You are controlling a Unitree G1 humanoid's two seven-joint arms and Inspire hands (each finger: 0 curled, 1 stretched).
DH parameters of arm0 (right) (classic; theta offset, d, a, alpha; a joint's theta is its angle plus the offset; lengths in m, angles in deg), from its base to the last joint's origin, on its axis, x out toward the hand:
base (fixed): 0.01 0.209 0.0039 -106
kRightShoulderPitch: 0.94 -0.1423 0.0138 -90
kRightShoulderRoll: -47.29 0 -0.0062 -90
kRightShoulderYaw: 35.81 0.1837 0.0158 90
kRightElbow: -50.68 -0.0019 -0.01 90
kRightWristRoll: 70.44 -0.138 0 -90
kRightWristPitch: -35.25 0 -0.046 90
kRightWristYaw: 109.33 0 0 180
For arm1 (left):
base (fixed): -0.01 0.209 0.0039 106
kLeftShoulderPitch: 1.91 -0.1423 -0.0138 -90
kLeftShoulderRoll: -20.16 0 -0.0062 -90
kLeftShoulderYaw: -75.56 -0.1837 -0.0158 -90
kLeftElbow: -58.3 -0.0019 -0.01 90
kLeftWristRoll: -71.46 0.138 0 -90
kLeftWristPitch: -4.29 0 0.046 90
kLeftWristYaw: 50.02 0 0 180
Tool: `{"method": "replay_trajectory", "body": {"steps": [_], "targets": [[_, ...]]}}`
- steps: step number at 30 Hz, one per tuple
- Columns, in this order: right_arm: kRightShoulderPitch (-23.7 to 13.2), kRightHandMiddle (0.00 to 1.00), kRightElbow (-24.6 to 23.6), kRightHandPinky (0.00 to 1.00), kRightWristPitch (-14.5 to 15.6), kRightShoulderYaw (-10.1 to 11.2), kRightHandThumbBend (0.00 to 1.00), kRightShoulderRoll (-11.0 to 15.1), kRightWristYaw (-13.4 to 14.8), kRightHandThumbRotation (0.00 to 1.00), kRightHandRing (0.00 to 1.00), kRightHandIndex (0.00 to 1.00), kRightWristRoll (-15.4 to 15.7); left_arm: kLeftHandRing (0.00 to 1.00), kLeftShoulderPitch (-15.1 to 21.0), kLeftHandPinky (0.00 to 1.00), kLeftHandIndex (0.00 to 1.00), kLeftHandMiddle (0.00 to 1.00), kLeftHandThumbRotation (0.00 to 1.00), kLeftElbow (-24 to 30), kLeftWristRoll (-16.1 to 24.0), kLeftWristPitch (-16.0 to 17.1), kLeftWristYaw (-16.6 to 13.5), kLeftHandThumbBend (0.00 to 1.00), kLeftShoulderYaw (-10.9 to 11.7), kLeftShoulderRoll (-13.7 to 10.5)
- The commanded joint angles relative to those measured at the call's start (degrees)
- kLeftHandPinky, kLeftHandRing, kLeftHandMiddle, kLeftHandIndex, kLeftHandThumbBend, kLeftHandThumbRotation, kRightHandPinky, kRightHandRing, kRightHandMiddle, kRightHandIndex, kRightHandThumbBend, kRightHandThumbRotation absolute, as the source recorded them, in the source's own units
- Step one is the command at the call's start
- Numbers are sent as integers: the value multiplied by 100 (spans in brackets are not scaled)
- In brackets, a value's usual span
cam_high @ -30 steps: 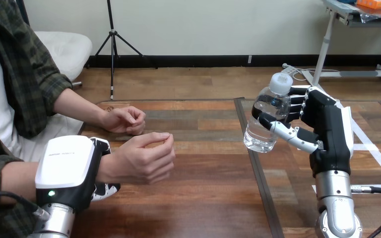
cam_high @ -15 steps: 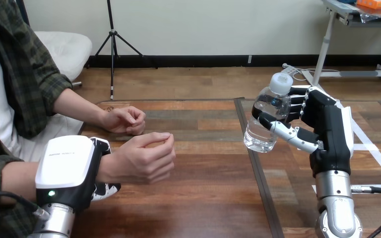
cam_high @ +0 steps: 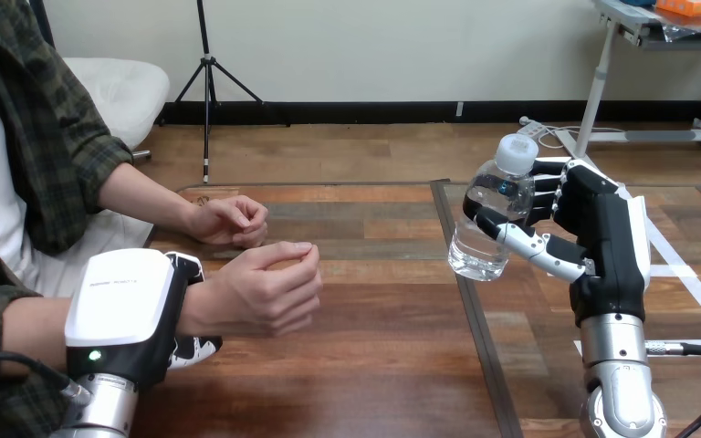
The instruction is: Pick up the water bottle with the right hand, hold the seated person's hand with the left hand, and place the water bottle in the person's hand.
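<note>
Nearest the camera, the left hand [cam_high: 135,315] lies over the wrist of the person's nearer hand [cam_high: 265,290]. Its white shell faces up and hides most of the grasp. Black-and-white fingers [cam_high: 193,347] show curling out from under the wrist, and another dark part shows above it, so the hand appears to be closed round the wrist rather than merely resting on it. The person's nearer hand sits just above the wooden table [cam_high: 374,365] with its fingers loosely curled in. The palm is not opened to receive anything.

Across the table's dark seam, the right hand [cam_high: 593,239] rises on its silver forearm and is wrapped round the water bottle [cam_high: 486,224] — thumb across the front, fingers behind. The bottle is lifted clear of the table and tilted, with its white cap leaning toward the hand. It is well apart from the person's nearer hand.

Farther back at the view's left, the person's other hand [cam_high: 228,222] rests on the table, also loosely closed and holding nothing.

As a judgement, two of the three steps look done: the bottle is picked up and the wrist is taken. What remains is the handover — carrying the bottle leftward, getting the curled fingers to open, and setting it in the palm.

The bottle is clear plastic with no label that I can see. A short line of grey print sits on the left hand's shell, too small to make out.
</note>
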Motion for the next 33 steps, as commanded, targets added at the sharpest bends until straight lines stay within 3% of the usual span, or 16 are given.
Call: {"method": "replay_trajectory", "body": {"steps": [1, 33], "targets": [[-409, 49, -191, 38, -192, 31, 72, 28, -6, 0, 44, 53, -109, 27, 323, 25, 30, 31, 0, -34, 9, 30, -156, 82, 65, 7], [-418, 49, -217, 38, -166, 23, 72, 24, 11, 0, 43, 52, -118, 27, 348, 25, 30, 30, 0, -107, 36, 112, -308, 83, 50, -8]]}}
